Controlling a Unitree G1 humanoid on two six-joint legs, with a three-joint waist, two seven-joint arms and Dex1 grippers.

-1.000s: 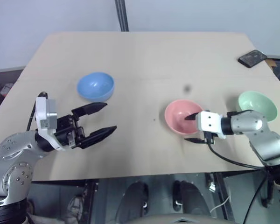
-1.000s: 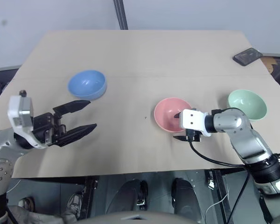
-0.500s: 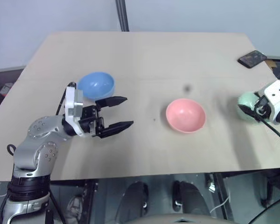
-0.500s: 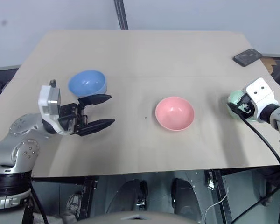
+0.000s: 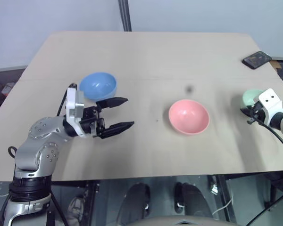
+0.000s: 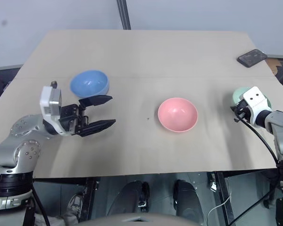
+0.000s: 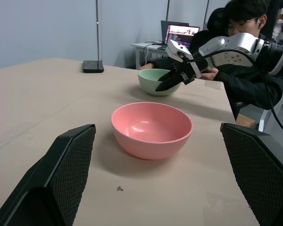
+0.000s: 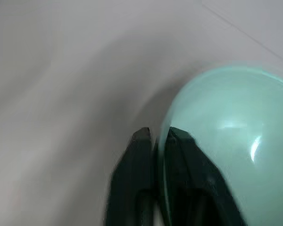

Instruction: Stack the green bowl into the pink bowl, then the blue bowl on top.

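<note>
The green bowl [image 5: 250, 97] sits near the table's right edge. My right gripper [image 8: 156, 134] is shut on its near-left rim, one finger inside the bowl and one outside. The pink bowl [image 5: 188, 116] stands empty at the table's centre right. Further left is the blue bowl [image 5: 98, 85], also empty. Just in front of the blue bowl my left gripper [image 5: 129, 112] hovers open with nothing between its fingers, pointing right toward the pink bowl [image 7: 151, 129].
A black phone [image 5: 256, 59] lies at the table's far right corner. A small dark speck [image 5: 189, 88] marks the tabletop left of the pink bowl. A person [image 7: 247, 52] sits beyond the table's right side, near a laptop [image 7: 181, 34].
My right gripper left the pink bowl, swung right to the green bowl and shut on its rim. My left gripper shifted forward and right, still open.
</note>
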